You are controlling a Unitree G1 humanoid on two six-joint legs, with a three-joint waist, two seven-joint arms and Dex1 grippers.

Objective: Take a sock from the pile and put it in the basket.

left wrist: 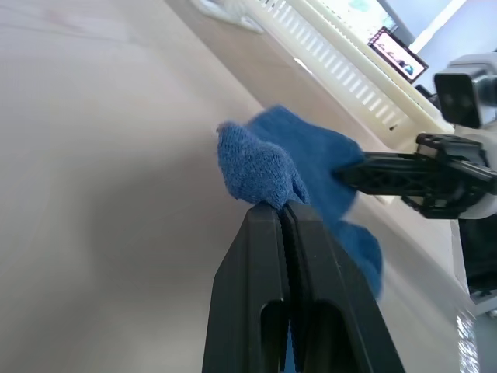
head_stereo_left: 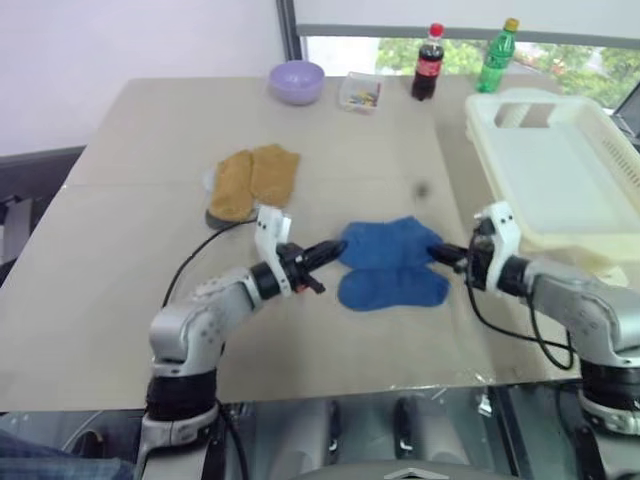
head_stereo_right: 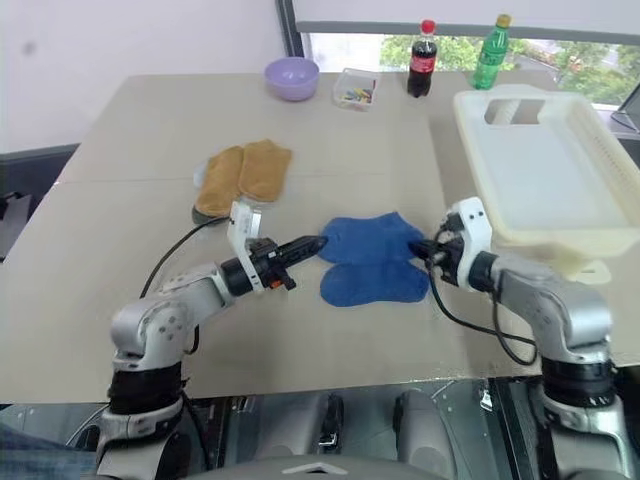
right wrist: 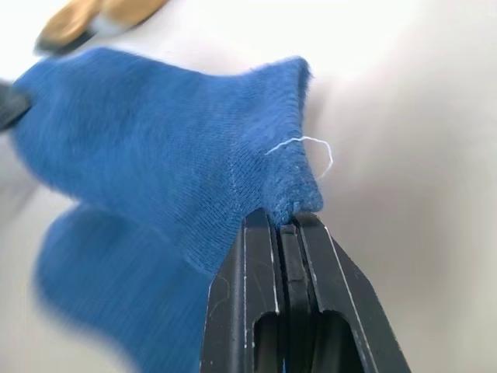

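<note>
- One counter (head_stereo_left: 120, 300), tan, bearing all items.
- One basket (head_stereo_left: 560, 180), cream, at the counter's right edge.
- Blue sock pair (head_stereo_left: 392, 262), centre, just above the counter.
- Left gripper (head_stereo_left: 335, 250) and right gripper (head_stereo_left: 436, 250), each clenched on an opposite sock edge.
- Tan socks (head_stereo_left: 250, 180), further back.

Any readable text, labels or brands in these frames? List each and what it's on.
No text can be read.
Dark cola bottle: red label, lettering too small to read.
Green bottle: label too blurred to read.
Small clear box: colourful contents, no legible print.
Screen beyond the basket: picture on it, nothing legible.
Blue socks, tan socks: no tags or print visible.
</note>
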